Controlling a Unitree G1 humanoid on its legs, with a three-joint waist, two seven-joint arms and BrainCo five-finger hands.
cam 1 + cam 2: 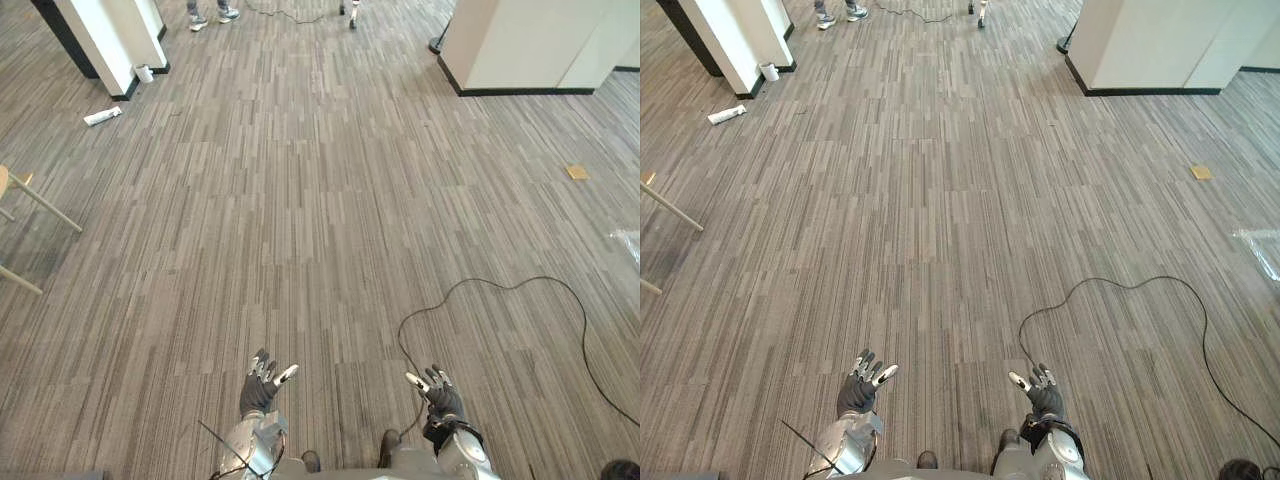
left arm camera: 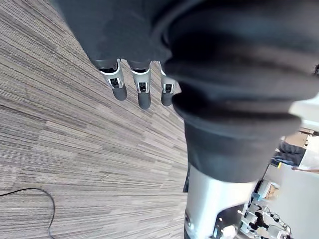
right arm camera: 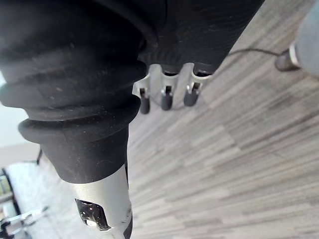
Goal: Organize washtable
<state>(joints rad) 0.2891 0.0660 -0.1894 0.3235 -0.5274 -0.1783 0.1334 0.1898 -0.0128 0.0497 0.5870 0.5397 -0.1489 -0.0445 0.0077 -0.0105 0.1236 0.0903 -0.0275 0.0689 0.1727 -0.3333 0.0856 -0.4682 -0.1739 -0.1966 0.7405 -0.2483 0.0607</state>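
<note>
The left hand (image 1: 262, 388) and right hand (image 1: 440, 392) hang spread and empty over the floor (image 1: 300, 200), well short of the white pillar (image 1: 110, 35). I cannot tell where the washtable stands, so locating it should come first.

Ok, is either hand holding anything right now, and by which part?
Nothing: the left hand and right hand are both open and empty above the carpet.
</note>
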